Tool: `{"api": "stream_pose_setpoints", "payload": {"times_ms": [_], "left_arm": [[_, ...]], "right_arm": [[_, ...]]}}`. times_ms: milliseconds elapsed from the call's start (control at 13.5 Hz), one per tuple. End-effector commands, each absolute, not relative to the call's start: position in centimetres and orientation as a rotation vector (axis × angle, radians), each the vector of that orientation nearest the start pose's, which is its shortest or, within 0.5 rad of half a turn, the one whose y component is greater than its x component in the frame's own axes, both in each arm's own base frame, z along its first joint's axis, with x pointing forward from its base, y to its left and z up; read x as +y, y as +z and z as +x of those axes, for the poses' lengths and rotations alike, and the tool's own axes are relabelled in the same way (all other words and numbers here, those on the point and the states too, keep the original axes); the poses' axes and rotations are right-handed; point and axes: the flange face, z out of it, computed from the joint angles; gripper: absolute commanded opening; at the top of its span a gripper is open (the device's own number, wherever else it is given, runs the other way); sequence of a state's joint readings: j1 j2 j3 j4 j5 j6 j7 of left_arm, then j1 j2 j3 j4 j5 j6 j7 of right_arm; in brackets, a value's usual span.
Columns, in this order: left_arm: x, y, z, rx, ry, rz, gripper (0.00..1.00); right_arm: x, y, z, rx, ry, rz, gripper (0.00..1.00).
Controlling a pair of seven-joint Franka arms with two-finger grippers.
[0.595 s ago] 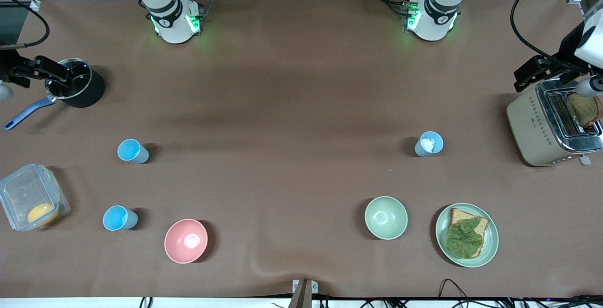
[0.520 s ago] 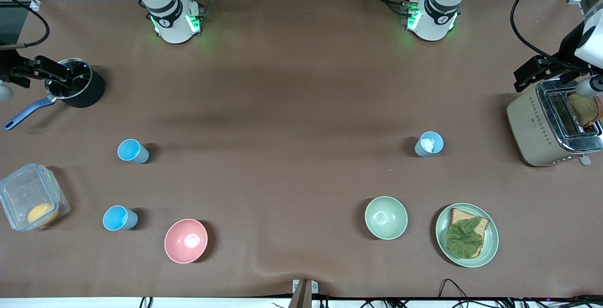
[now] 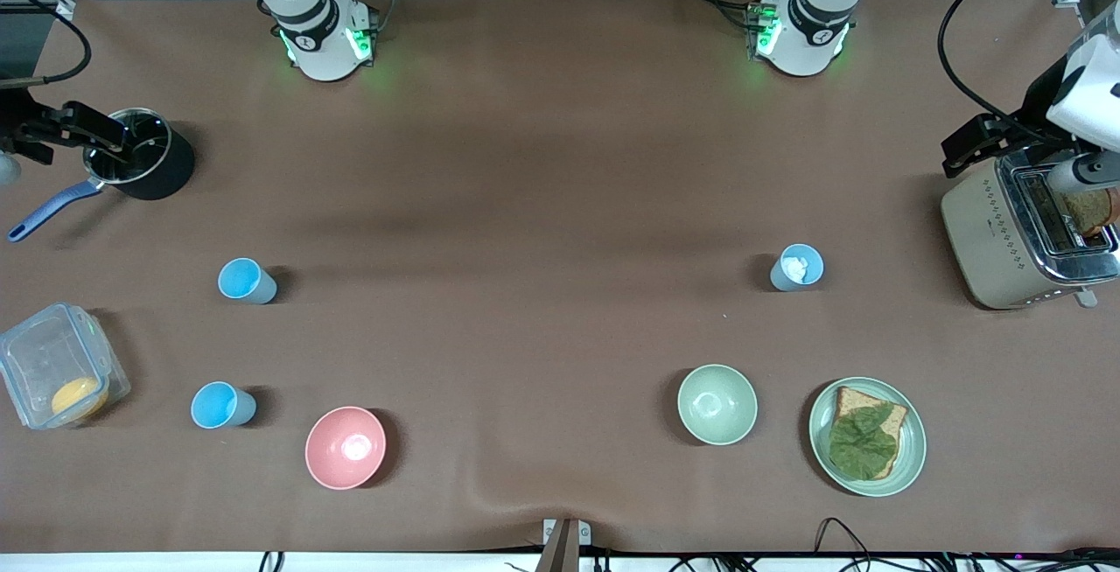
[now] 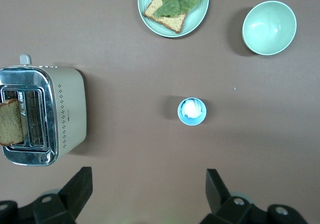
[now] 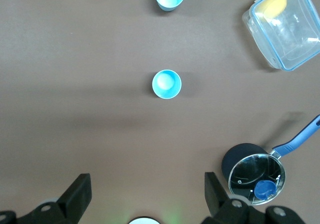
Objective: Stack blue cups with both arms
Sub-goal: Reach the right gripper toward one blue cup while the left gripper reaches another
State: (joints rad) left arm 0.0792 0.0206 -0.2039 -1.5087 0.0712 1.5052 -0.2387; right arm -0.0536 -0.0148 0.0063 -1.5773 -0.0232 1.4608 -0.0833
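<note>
Our left tool (image 4: 145, 194) high over toaster (image 3: 1024, 235) end of surface (image 3: 542, 205), fingers spread wide; right tool (image 5: 145, 194) likewise wide above pot (image 3: 140, 165); blue cups (image 3: 247, 281) untouched.

White jointed arms (image 3: 306, 12), black joint bands, green base lights, dark two-fingered hands (image 4: 145, 196).

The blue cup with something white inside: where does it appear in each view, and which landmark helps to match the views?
Front view: the cup stands toward the left arm's end of the table, farther from the camera than the green bowl.
Left wrist view: the cup is near the picture's middle.
Right wrist view: not in it.
Shared landmark: the toaster, beside the cup in both views.
</note>
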Motion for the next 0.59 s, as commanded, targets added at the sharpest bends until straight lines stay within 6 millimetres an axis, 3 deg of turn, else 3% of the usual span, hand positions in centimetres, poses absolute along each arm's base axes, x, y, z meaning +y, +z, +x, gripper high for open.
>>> {"api": "stream_pose_setpoints", "payload": {"times_ms": [0,74,149,372,520], "left_arm": [[-6.2,63.4,54.8,-0.168,0.049,-3.081,1.0],[-6.4,62.6,54.9,-0.162,0.071,-3.084,1.0],[-6.5,60.3,55.1,-0.178,0.128,-3.081,1.0],[-6.5,50.3,55.5,-0.21,0.079,-3.084,1.0],[-6.6,44.5,54.7,-0.212,0.035,-3.092,1.0]], "right_arm": [[-2.1,58.7,56.1,-0.068,0.256,-3.163,1.0],[-2.1,57.1,56.8,-0.069,0.301,-3.154,1.0],[-2.7,55.0,57.7,-0.053,0.356,-3.147,1.0],[-7.1,46.7,60.0,0.042,0.558,-3.1,1.0],[-9.7,41.4,61.4,0.083,0.611,-3.104,1.0]]}}
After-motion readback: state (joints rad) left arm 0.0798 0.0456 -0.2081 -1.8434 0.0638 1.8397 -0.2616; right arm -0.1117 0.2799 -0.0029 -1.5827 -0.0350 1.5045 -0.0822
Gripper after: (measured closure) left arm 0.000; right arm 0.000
